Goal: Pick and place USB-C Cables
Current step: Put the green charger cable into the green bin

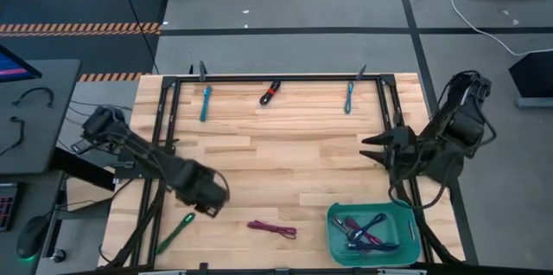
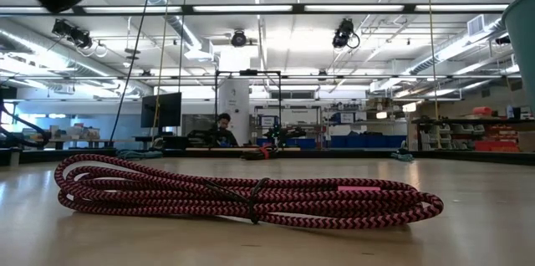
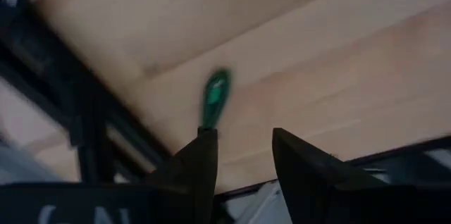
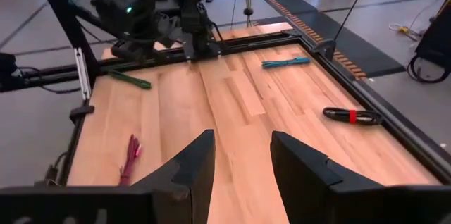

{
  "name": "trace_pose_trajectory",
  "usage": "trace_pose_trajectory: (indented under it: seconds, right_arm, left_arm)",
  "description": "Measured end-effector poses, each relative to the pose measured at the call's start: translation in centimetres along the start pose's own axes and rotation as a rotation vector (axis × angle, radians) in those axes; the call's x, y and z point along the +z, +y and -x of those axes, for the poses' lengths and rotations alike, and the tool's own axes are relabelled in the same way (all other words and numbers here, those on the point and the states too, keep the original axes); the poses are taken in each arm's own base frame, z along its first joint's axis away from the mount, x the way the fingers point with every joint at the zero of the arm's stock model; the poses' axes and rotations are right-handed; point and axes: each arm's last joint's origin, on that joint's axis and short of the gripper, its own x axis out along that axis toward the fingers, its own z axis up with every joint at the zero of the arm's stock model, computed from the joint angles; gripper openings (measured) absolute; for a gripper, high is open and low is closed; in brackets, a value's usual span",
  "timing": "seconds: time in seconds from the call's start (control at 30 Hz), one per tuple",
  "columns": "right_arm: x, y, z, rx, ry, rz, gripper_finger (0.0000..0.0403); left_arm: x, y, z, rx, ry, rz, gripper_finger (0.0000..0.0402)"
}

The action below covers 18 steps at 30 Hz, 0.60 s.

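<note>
The left claw (image 1: 207, 207) hovers low over the near-left part of the wooden bench (image 1: 285, 150), its two fingers (image 3: 197, 171) apart with nothing between them. The green cable (image 1: 176, 231) lies on the bench just beside and slightly ahead of this claw, toward the bench's left edge; in the left wrist view its tip (image 3: 214, 97) shows just beyond the fingertips, untouched. Farther right, the magenta cable (image 1: 272, 229) rests flat near the front edge, well apart from both claws; the low view shows it as a braided bundle (image 2: 242, 195) tied at its middle. Along the far rail lie a teal cable (image 1: 206, 102), a black cable with a red band (image 1: 270, 92) and a second teal cable (image 1: 349, 97), all well away from either claw. The teal bin (image 1: 406, 233) sits at the near right, holding several bundled cables (image 1: 367, 230), just below the right claw. The right claw (image 1: 373, 147) waits above the bench's right side, fingers (image 4: 194, 164) spread and empty, pointing toward the bench's middle.
</note>
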Motion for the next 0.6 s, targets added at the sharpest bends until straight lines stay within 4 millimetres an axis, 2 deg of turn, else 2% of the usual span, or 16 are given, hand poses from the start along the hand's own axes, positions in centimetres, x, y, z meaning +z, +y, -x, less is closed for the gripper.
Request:
trace_pose_trajectory:
  seconds: [0.17,0.33,0.47,0.6]
  right_arm:
    - [-0.1,0.0,0.0,0.015,0.017,0.081,0.0144]
    - [-0.1,0.1,0.0,0.037,0.035,0.096,0.0143]
    - [-0.2,0.1,0.0,0.051,0.048,0.072,0.0143]
    - [-0.2,0.2,-0.1,0.05,0.049,0.046,0.0143]
  left_arm:
    - [-0.7,0.7,-3.8,0.118,0.077,0.022,0.0155]
    - [-0.1,1.2,-7.3,0.058,0.127,0.021,0.0189]
    - [0.6,1.9,-9.4,0.02,0.134,0.014,0.0214]
    - [1.3,2.7,-10.6,0.028,0.092,0.032,0.0215]
